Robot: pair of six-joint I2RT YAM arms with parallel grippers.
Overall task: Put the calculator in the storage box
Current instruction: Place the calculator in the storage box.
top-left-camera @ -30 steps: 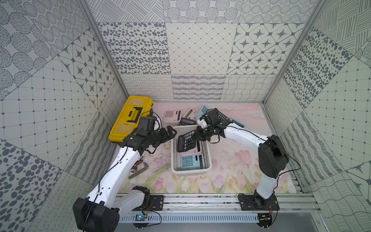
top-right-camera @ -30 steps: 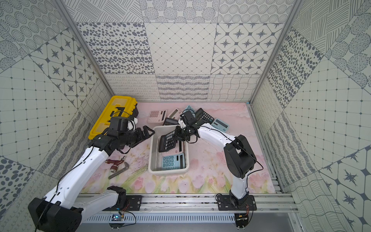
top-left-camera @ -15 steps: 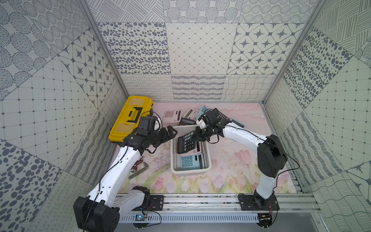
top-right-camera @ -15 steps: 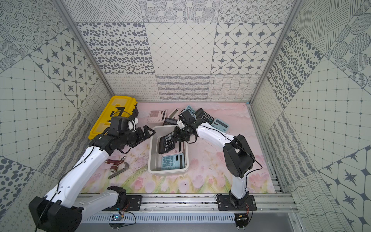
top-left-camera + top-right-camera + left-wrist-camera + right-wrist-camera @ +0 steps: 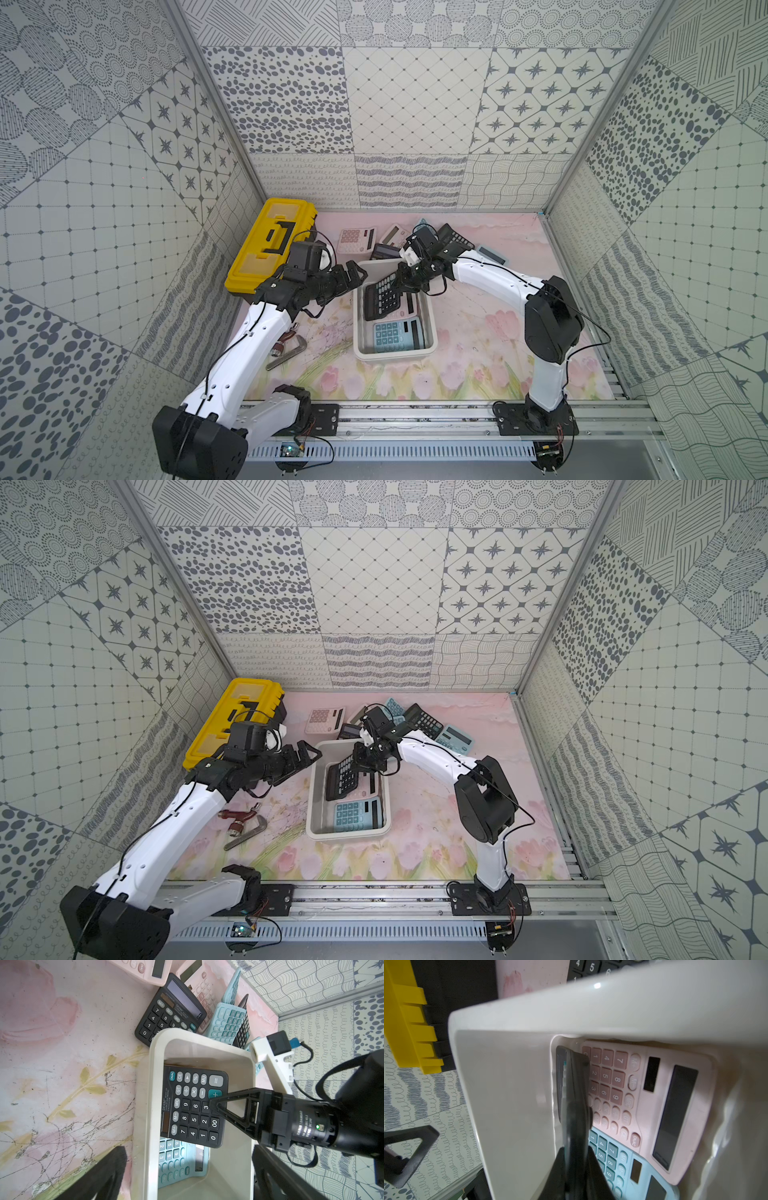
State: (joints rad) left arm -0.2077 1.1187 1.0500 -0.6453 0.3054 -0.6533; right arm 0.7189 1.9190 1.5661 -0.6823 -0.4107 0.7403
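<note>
A black calculator hangs tilted in the far half of the white storage box. My right gripper is shut on one of its edges. In the right wrist view the black calculator shows edge-on above a pink calculator and a blue calculator lying in the storage box. My left gripper stands open at the box's far left corner, holding nothing.
A yellow-lidded toolbox stands at the back left, close behind my left wrist. Several loose calculators lie behind the box. A metal tool with a red handle lies on the mat left of the box.
My right gripper and its elbow have edged slightly to the left with the black calculator. The left arm has not moved.
</note>
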